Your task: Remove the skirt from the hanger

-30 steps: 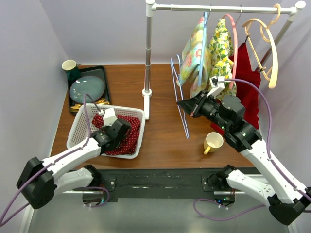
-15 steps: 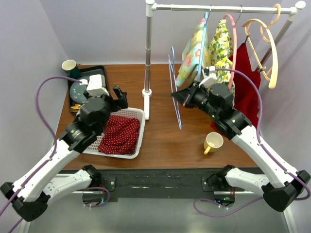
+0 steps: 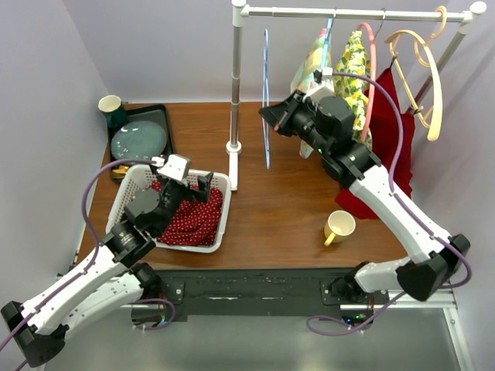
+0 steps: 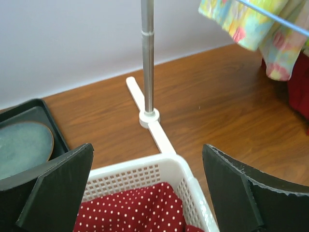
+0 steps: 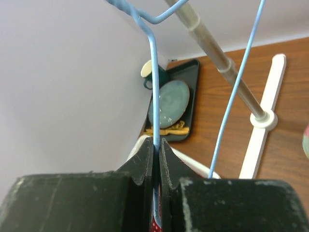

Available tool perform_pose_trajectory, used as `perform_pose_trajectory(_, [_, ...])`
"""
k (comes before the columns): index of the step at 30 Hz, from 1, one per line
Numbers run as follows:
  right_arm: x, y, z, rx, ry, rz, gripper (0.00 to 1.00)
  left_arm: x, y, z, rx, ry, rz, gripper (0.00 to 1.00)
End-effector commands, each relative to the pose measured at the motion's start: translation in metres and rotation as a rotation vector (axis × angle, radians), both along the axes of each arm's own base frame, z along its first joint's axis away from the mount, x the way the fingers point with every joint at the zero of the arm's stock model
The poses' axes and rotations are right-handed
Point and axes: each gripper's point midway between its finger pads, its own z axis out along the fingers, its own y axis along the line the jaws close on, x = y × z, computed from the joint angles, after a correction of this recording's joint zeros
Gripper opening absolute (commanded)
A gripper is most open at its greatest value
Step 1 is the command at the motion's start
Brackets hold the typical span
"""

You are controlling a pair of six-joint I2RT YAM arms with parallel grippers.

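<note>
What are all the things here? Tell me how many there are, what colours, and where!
skirt: one, red with white dots, in the basket
basket: one, white, near left of the table
wire hanger: one, blue, held up beside the rail
rail: one, silver, at the back
flowery clothes: two, yellow-green, hanging on the rail
red garment: one, hanging at the right
other hangers: three, blue, pink and wood-coloured, on the rail
tray: one, black, far left
plate: one, grey-green, on the tray
cup: one, green, far-left corner
mug: one, yellow, near right
table: one, brown
left gripper: open, above the basket
right gripper: shut on the wire hanger
</note>
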Motion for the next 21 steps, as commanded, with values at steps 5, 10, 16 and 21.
perform_pose_trajectory(5, [0.03, -0.006, 0.082, 0.081, -0.169, -0.13, 0.0, -0.003, -0.009, 0.042, -0.068, -0.105, -0.055, 1.0])
perform_pose_trajectory(10, [0.044, -0.013, 0.092, 0.062, -0.191, -0.204, 0.0, -0.005, -0.008, 0.045, -0.074, -0.112, -0.06, 1.0])
perform_pose_trajectory(16, [0.07, -0.01, 0.082, 0.024, -0.175, -0.268, 0.0, -0.005, -0.008, 0.043, -0.065, -0.113, -0.056, 1.0])
perform_pose_trajectory(21, [0.088, 0.006, 0.065, -0.007, -0.138, -0.242, 0.0, -0.004, -0.008, 0.041, -0.057, -0.109, -0.053, 1.0])
